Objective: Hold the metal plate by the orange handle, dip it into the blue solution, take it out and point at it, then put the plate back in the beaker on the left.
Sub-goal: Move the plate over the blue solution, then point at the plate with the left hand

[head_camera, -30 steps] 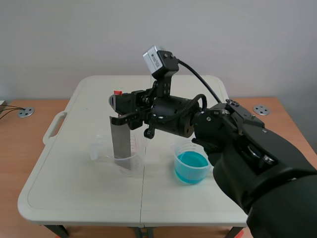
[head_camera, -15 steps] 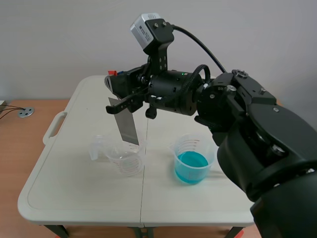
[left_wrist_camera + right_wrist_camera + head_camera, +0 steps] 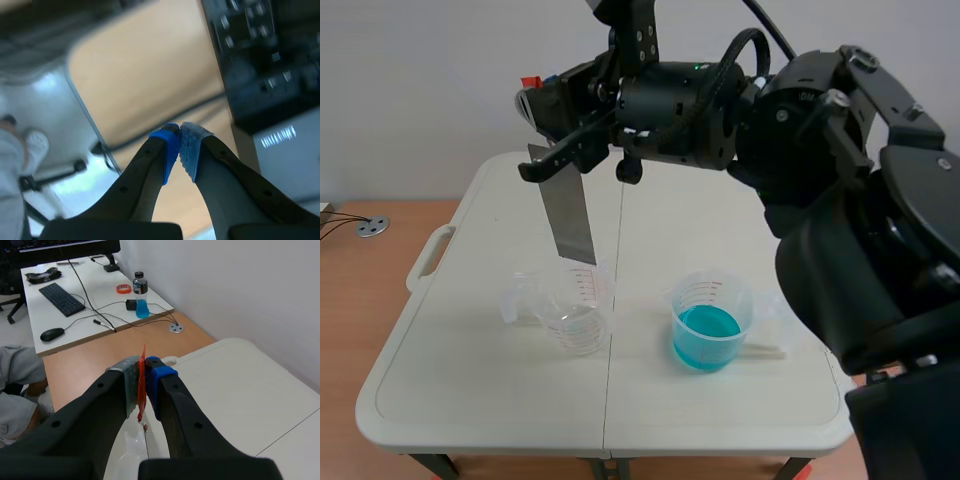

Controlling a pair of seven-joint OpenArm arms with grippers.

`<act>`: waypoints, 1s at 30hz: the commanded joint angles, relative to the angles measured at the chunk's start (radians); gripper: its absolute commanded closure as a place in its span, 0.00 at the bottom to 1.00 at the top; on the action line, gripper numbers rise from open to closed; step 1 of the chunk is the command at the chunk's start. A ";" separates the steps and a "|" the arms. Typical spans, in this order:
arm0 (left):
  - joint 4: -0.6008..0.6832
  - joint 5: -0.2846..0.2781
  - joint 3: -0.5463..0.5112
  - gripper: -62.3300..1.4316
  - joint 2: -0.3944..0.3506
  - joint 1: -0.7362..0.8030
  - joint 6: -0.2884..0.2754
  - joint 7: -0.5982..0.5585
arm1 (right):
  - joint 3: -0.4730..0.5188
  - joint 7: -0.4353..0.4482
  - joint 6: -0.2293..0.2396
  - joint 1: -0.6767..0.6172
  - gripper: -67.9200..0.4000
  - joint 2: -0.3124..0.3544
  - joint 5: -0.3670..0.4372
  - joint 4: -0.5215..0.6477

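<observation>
My right gripper (image 3: 532, 100) comes in from the right and reaches past the middle, high above the table. It is shut on the orange handle (image 3: 141, 384) of the metal plate (image 3: 569, 214). The grey plate hangs at a slant, its lower edge just above the rim of the empty clear beaker (image 3: 572, 308) on the left. The beaker with blue solution (image 3: 708, 322) stands to the right of it. In the right wrist view the thin orange handle is pinched between my fingers (image 3: 158, 376). My left gripper (image 3: 180, 150) is shut on nothing, away from the table, and is absent from the scene view.
The white folding table (image 3: 470, 380) sits on a wooden surface. A thin pale stick (image 3: 765, 349) lies beside the blue beaker. The right wrist view shows a desk with a keyboard (image 3: 62, 298), a mouse (image 3: 52, 334) and a bottle of blue liquid (image 3: 141, 296) beyond the table.
My right gripper has lifted the plate up and out of the left beaker. The arm has risen and the plate's lower end now hangs above the rim.
</observation>
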 commanded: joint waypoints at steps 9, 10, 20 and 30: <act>0.149 0.001 -0.146 0.90 -0.001 -0.014 -0.005 -0.015 | 0.003 -0.113 0.015 -0.035 0.98 0.000 0.066 0.182; 0.172 0.001 -0.165 0.90 -0.001 -0.014 -0.005 -0.018 | 0.006 -0.123 0.015 -0.046 0.98 0.001 0.066 0.202; 0.386 0.001 -0.272 0.90 -0.001 -0.020 -0.005 -0.156 | 0.048 -0.166 0.015 -0.139 0.98 0.076 0.116 0.368; 0.444 0.001 -0.270 0.90 -0.001 -0.144 -0.042 -0.171 | 0.174 -0.164 0.015 -0.219 0.98 0.200 0.264 0.427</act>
